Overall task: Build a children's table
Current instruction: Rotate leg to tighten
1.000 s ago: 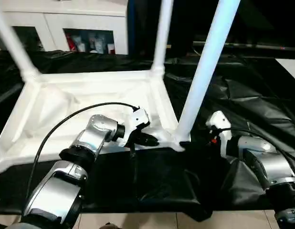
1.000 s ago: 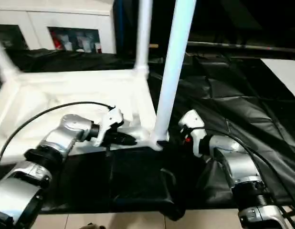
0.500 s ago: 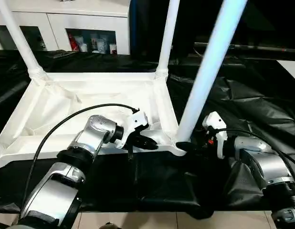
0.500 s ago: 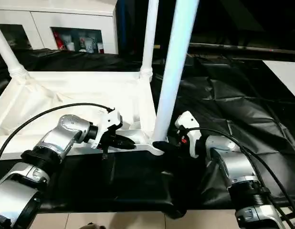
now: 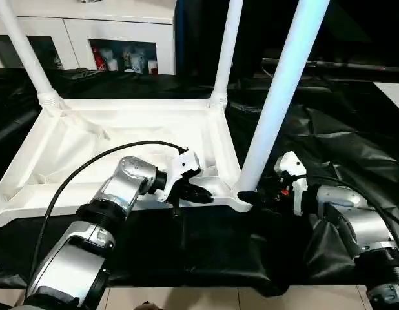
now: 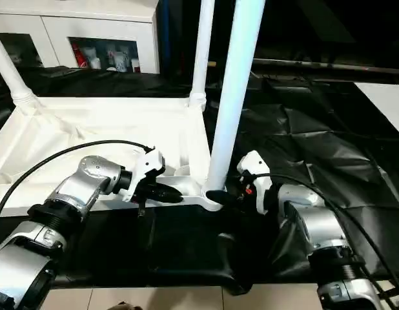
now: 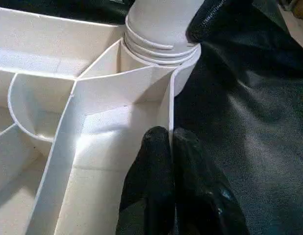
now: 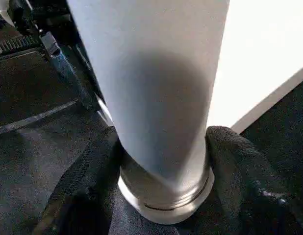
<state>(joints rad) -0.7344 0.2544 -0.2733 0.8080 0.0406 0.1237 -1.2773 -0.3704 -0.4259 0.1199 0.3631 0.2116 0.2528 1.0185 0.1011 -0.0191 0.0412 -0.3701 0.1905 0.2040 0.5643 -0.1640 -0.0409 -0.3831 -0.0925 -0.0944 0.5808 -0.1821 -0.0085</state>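
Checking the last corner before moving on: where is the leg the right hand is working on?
In the left eye view the leg stands in the tabletop's near right corner, the right hand clasping its base.

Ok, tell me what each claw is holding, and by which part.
Left claw: shut on the tabletop's rim wall near the corner socket. Right claw: around the near leg at its base.
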